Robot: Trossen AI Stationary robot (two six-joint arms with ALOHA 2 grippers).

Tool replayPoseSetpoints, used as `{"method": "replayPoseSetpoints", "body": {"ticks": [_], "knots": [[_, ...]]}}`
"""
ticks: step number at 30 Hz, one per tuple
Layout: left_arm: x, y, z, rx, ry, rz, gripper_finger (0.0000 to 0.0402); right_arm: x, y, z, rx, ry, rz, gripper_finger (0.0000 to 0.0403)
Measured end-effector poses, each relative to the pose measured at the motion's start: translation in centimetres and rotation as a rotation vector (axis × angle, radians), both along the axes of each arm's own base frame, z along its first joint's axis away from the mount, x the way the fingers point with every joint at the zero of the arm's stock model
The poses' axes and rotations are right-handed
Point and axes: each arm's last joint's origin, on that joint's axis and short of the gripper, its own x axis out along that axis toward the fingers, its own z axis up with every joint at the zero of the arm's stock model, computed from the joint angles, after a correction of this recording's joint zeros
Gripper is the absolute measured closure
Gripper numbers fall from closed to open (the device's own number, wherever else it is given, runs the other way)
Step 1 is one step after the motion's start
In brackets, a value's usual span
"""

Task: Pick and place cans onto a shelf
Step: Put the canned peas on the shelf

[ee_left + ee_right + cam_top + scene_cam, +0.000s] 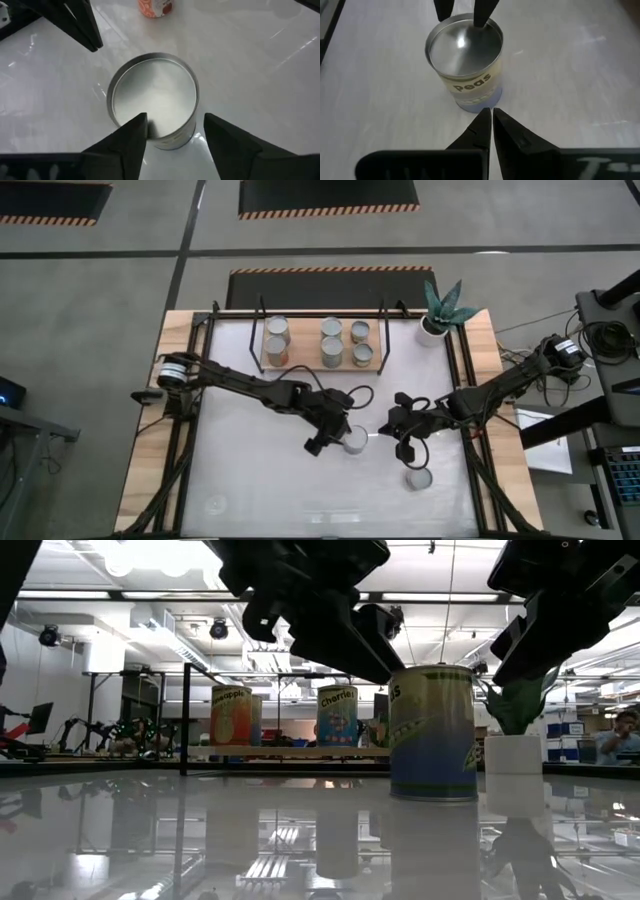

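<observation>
A can labelled "Peas" (354, 440) stands upright on its base on the white tabletop, just right of centre (465, 55). My left gripper (338, 437) is open just above it. In the left wrist view one finger (132, 137) shows over the silvery lid (152, 97) and the other (225, 137) shows outside the rim. My right gripper (393, 430) is shut and empty, a little to the can's right (491, 122). An orange-red can (418, 478) stands nearer the front edge. Several cans stand on the wooden shelf (300, 345) at the back. My left gripper's open fingers come at the Peas can's lid rim (395, 675) slanting down from the table's left. I cannot tell whether they touch it. The can stands upright on the table.
A white plant pot (432, 328) stands at the far right, beside the shelf's black rods. The shelf also shows in the low view (290, 751) behind the can. Bare tabletop lies to the front left.
</observation>
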Motion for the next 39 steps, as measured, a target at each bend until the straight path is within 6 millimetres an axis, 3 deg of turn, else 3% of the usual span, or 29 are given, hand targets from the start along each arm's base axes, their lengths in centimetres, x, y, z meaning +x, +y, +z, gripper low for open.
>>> {"method": "replayPoseSetpoints", "body": {"ticks": [7, 15, 18, 22, 31, 39], "knots": [[0.0, -0.4, -0.1, 0.045, -0.008, 0.044, 0.0276, 0.0, 0.0, 0.0, -0.002, -0.001, 0.001, 0.0394], [-0.3, -1.2, -0.4, 0.099, 0.008, 0.084, 0.0393, 0.0, 0.0, 0.0, -0.004, -0.002, -0.003, 0.0394], [-0.5, -1.1, -1.4, 0.098, 0.071, 0.098, 0.0396, 0.0, -0.1, 0.0, -0.015, -0.006, -0.015, 0.0394], [-0.3, -1.1, -0.3, 0.085, 0.013, 0.103, 0.0401, 0.0, -0.1, 0.0, -0.018, -0.007, -0.018, 0.0394], [-0.7, -1.1, -0.6, 0.098, 0.062, 0.097, 0.0401, 0.4, -0.3, -0.2, -0.083, -0.041, -0.116, 0.0394], [-2.9, -0.3, 0.7, 0.194, 0.159, 0.175, 0.0402, 2.8, -3.2, -1.5, -0.268, -0.077, -0.339, 0.0394]]}}
